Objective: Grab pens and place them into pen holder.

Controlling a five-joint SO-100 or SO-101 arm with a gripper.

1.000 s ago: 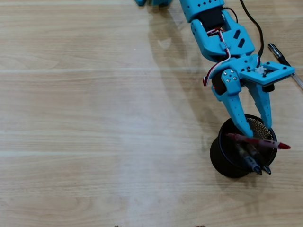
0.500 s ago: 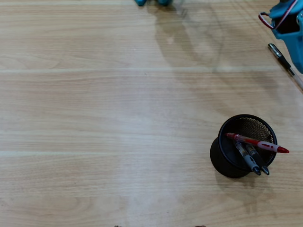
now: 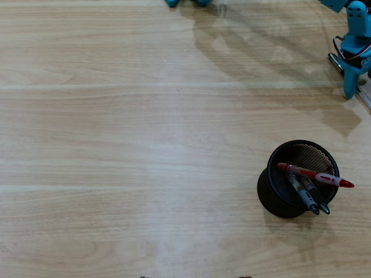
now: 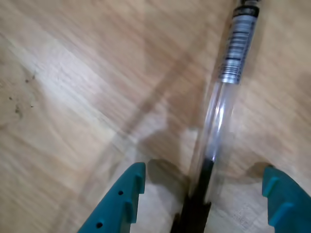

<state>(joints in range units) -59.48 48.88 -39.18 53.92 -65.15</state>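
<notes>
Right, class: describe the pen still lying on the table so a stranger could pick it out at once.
Start at the black mesh cup on the wooden table, then go to the top right edge of the overhead view, under the blue hand. The pen lies flat there: clear barrel, barcode label, the only one outside the cup.

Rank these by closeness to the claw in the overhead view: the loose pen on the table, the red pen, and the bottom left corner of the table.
1. Loose pen, right beside the claw at the right edge.
2. Red pen, lying across the holder's rim, lower right.
3. Bottom left table corner, farthest.
</notes>
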